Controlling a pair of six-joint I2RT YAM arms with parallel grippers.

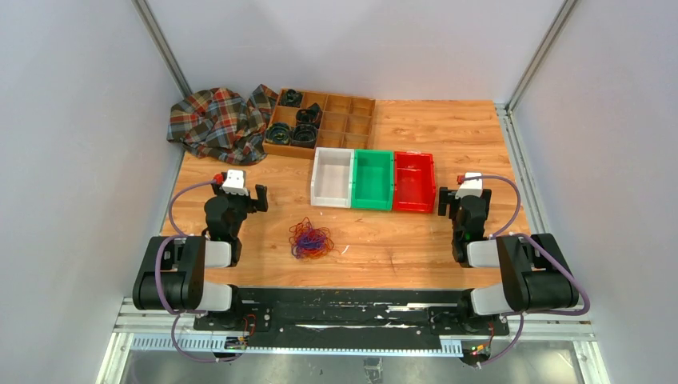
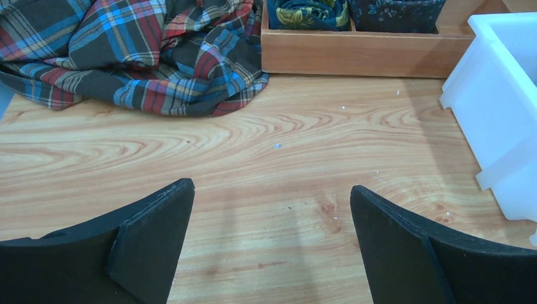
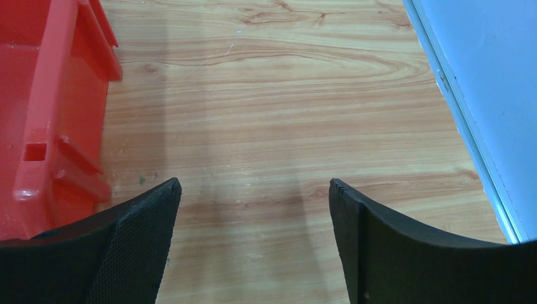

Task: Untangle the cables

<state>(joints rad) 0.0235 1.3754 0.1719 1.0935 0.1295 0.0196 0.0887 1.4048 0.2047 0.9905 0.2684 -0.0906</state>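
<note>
Both arms are drawn in near their bases, and the cables [image 1: 311, 239] sit in one tangled heap of red, orange and purple-blue loops on the desk [image 1: 416, 240]. The heap lies toward the near edge, a bit left of the middle, between the two arms and closer to the left one, with neither touching it. The left gripper [image 2: 271, 187] hangs over the left side of the desk with its fingers [image 2: 152, 234] spread wide and only bare wood between them, nothing held. Ahead of it, a plaid cloth [image 2: 126, 50] is bunched in the far left corner against a wooden tray [image 1: 361, 120] with rolled-up dark patterned cloths in its left compartments. The right gripper [image 3: 253, 183] is by the right edge, fingers just as wide and empty, beside the red bin [image 3: 44, 126]. That bin closes a row across the middle with a green bin [image 1: 372, 180] and a white bin [image 1: 332, 178]. The heap lies just short of the white one.
</note>
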